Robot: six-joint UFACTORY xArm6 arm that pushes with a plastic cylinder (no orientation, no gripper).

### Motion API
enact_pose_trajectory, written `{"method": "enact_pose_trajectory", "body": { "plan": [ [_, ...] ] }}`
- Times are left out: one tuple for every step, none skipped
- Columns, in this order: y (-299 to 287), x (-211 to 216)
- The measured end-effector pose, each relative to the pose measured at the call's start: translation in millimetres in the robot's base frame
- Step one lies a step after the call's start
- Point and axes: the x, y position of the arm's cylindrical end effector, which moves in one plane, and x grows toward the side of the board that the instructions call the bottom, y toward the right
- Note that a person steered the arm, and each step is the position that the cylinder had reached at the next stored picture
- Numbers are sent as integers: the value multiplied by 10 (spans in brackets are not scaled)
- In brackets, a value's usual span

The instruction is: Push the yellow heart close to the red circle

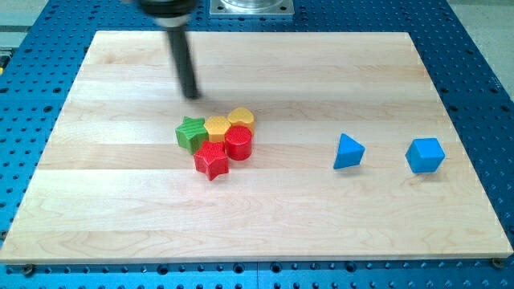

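Observation:
The yellow heart [242, 118] sits in a tight cluster left of the board's middle, touching the red circle [238, 142] just below it. A yellow hexagon [217, 127] lies to the heart's left, a green star [191, 133] further left, and a red star [212, 160] at the cluster's bottom. My tip [191, 95] is moving just over the board above and to the left of the cluster, a short way above the green star, apart from all blocks.
A blue triangle [348, 152] and a blue cube [425, 155] lie apart on the right side of the wooden board [120, 209]. A blue perforated table surrounds the board. A metal mount shows at the view's top centre.

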Motion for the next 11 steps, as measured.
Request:
{"method": "enact_pose_trajectory", "body": {
  "plan": [
    [1260, -4],
    [2391, 344],
    [2264, 594],
    [1731, 197],
    [873, 385],
    [731, 642],
    [646, 650],
    [371, 653],
    [193, 760],
    [420, 732],
    [976, 685]
  ]
}}
